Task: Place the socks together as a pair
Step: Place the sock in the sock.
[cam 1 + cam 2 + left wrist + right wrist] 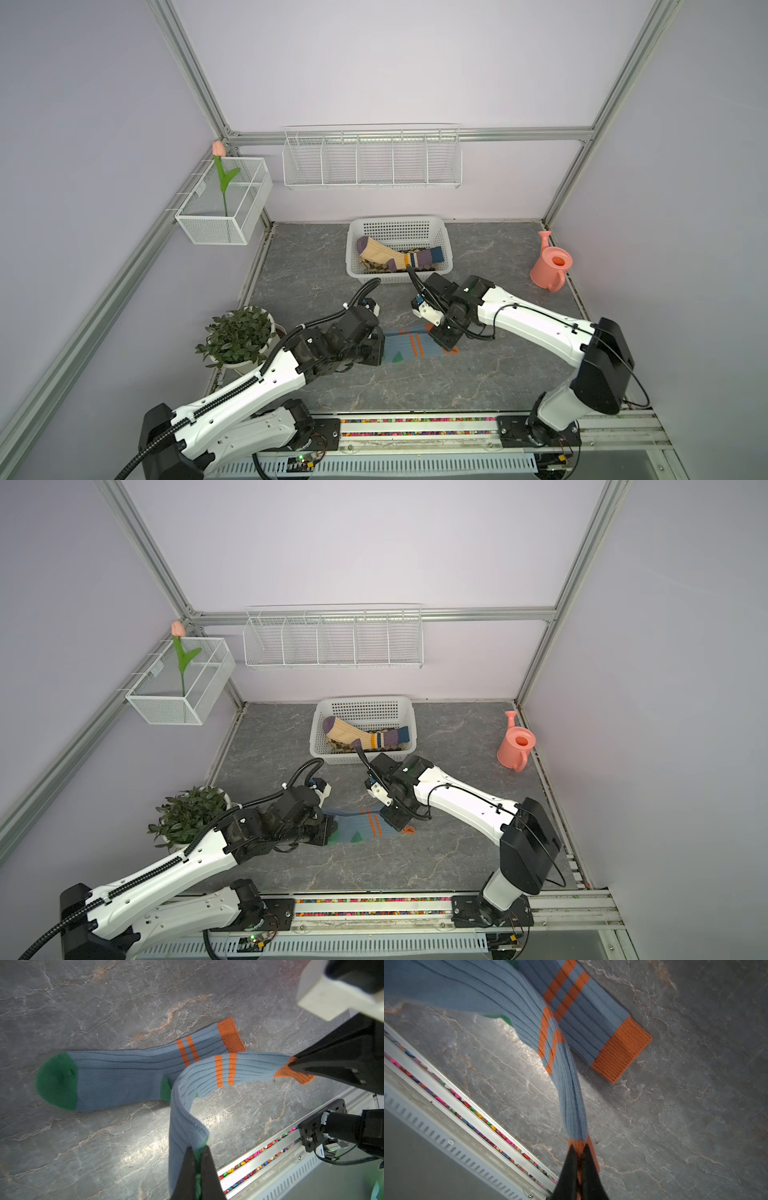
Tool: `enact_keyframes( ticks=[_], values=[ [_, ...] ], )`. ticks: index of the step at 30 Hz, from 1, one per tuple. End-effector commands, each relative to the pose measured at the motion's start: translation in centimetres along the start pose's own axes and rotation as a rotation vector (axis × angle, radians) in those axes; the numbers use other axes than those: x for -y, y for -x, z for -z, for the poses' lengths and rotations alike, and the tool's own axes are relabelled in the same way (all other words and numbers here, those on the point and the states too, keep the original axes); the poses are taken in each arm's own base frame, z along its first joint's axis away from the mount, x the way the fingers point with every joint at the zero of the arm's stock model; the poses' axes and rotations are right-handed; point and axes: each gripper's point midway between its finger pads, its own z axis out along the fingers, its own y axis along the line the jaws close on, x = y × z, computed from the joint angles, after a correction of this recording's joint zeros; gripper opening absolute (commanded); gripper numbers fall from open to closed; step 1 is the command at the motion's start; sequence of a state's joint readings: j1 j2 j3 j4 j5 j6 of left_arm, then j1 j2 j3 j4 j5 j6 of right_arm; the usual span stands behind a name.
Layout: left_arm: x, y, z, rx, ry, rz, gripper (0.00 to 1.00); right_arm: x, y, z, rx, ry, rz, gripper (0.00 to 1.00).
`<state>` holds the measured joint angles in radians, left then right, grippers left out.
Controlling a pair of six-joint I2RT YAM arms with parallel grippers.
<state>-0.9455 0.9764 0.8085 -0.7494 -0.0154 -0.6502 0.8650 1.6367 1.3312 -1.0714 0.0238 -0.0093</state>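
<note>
Two blue-grey socks with green toes and orange cuffs are at mid-table. One sock lies flat on the table. The second sock hangs above it, slack, between both grippers. My left gripper is shut on its green toe. My right gripper is shut on its orange cuff, just off the flat sock's cuff. In both top views the wrists hide much of the pair. A cream striped sock lies on argyle socks in the basket.
The white basket stands at the back centre. A potted plant is left of my left arm, and a pink watering can sits at the right edge. A wire rack and a mesh box hang on the walls.
</note>
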Motion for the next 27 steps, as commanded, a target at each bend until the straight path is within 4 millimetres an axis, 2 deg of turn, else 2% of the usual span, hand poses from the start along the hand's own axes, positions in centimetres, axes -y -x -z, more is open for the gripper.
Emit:
enact_keyframes(
  ticks=[1,4,8,18,22,27],
  values=[
    [0.0,2.0,0.8,0.078,0.034,0.004,0.02,0.3,1.3,0.1,0.014,0.022,0.028,0.07],
    [-0.2,2.8,1.4,0.093,0.041,0.01,0.02,0.5,1.6,-0.3,-0.011,0.026,0.02,0.07],
    [0.6,4.0,2.0,0.108,0.03,-0.004,0.02,0.6,2.1,0.0,0.008,0.035,0.025,0.07],
    [0.6,4.4,0.3,0.076,0.041,-0.011,0.03,1.8,3.4,-1.4,-0.028,0.088,0.003,0.07],
    [0.6,4.3,0.9,0.075,0.038,-0.004,0.02,1.8,3.4,-1.7,-0.052,0.097,-0.001,0.07],
    [1.4,4.5,2.4,0.088,-0.014,0.007,0.03,2.2,2.7,-0.9,-0.054,0.068,-0.019,0.07]
  ],
)
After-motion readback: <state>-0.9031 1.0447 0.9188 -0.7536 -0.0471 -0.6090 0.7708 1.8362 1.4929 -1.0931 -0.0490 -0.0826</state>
